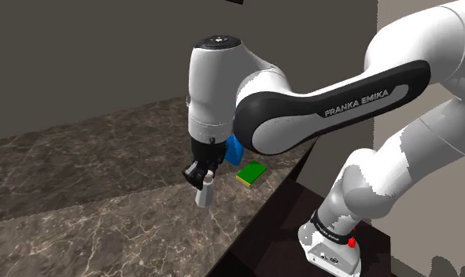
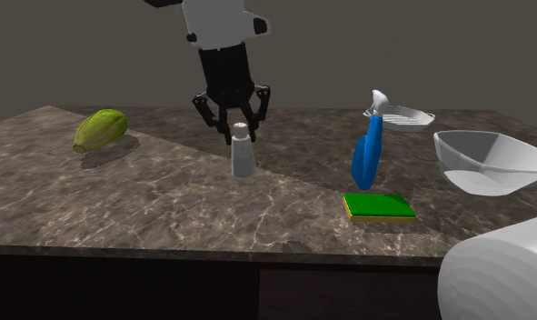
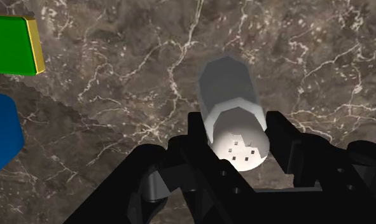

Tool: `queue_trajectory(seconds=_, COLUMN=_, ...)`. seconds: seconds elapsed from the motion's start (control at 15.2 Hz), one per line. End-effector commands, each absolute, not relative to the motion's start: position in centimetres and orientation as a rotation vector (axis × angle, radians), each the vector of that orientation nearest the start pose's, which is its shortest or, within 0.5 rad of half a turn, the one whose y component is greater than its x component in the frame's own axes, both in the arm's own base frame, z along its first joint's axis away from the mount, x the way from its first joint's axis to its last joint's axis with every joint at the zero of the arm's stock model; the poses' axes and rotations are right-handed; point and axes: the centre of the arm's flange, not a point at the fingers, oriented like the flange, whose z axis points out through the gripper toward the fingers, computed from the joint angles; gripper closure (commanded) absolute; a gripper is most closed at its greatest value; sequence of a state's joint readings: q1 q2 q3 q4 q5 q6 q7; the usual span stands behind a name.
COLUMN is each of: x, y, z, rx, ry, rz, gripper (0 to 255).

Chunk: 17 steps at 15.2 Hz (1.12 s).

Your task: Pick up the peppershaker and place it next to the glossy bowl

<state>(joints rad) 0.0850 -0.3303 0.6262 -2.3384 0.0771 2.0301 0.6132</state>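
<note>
While the claw (image 2: 242,127) stands directly over the peppershaker (image 2: 243,156), its two black fingers sit against opposite sides of the shaker's perforated cap, and the wrist view shows no gap on either side. Read this as the claw closed on the peppershaker. The pale grey shaker hangs upright straight below the claw, with its base at or just above the dark veined countertop (image 2: 166,205); contact with the surface cannot be confirmed.

Step in hand: the pick-up. The grasp appears made, but a clear lift is not yet evident.

Next move, as judged:
1. Raise the shaker straight up until it is well off the countertop.
2. Carry it toward the glossy bowl (image 2: 475,177), which sits well apart from the claw, beyond the blue bottle (image 2: 369,155) and the green sponge (image 2: 378,206).
3. Pass above or around those two items, since both lie between the claw and the bowl.
4. Set the shaker down upright just beside the bowl, without touching it.

Legible writing: "FRANKA EMIKA" in white on the dark arm link (image 1: 356,102). No label can be read on the shaker, bottle or bowl.
</note>
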Motion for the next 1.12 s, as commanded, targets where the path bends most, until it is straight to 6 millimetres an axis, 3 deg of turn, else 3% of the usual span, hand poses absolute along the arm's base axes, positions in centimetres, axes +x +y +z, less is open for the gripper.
queue_trajectory(seconds=0.0, x=33.7, y=30.8, z=44.7, rx=-3.258, ry=-0.054, rz=-0.077, gripper=255)
queue_trajectory(seconds=0.92, x=33.7, y=30.8, z=51.9, rx=-3.258, ry=-0.054, rz=-0.077, gripper=255)
queue_trajectory(seconds=1.06, x=33.9, y=28.1, z=51.9, rx=-3.258, ry=-0.054, rz=-0.077, gripper=255)
